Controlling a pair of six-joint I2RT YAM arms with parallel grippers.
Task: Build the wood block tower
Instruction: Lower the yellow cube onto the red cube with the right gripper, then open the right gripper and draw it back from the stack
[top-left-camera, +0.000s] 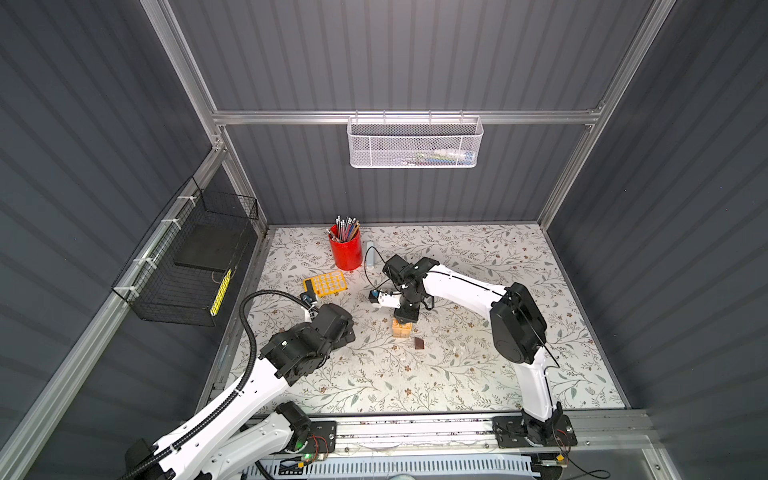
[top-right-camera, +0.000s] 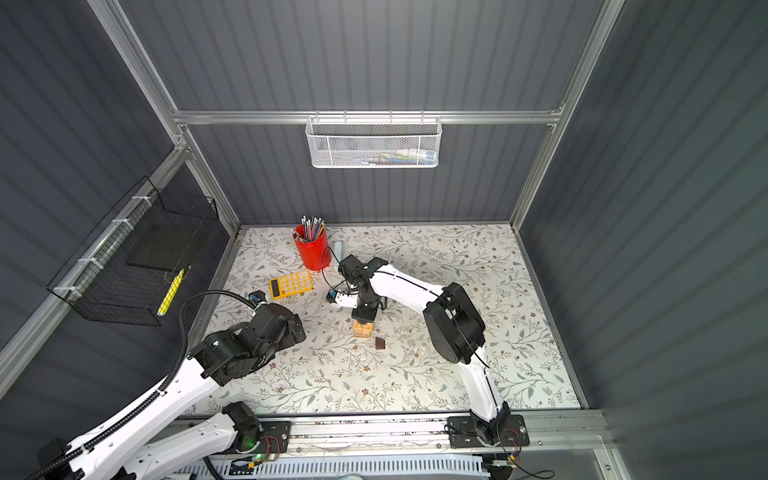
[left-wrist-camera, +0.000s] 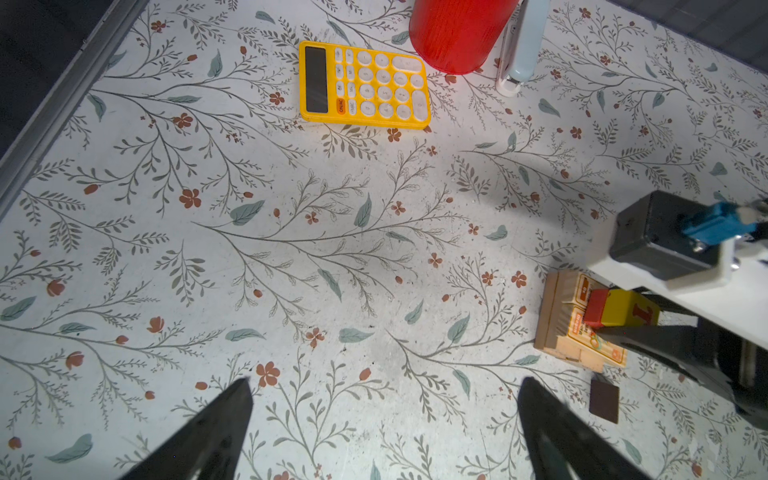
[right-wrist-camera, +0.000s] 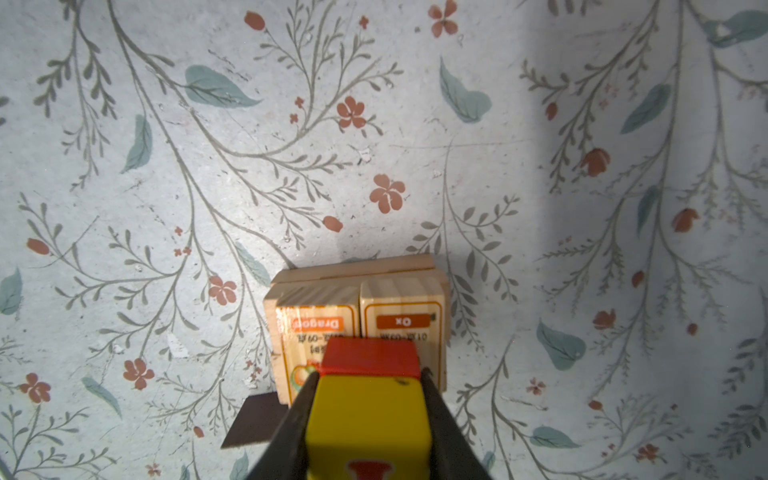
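Done: planks (right-wrist-camera: 399, 299) stacked, red cube (right-wrist-camera: 370, 357) on. Pinching yellow cube (right-wrist-camera: 368, 419) in right end effector (right-wrist-camera: 370, 382); left end effector (left-wrist-camera: 384, 386) spread. Wedge (left-wrist-camera: 604, 402) unplaced, mid-table.

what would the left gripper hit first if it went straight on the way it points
Most likely the bare table, short of the yellow calculator. The left gripper is open with nothing between its fingers, though depth is hard to judge.

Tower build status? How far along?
Done: printed blocks stacked as base, red cube apparently on top. In hand: right gripper clamps the yellow cube above it. Remaining: release, then add the brown wedge lying beside the stack. Idle: left gripper, open.
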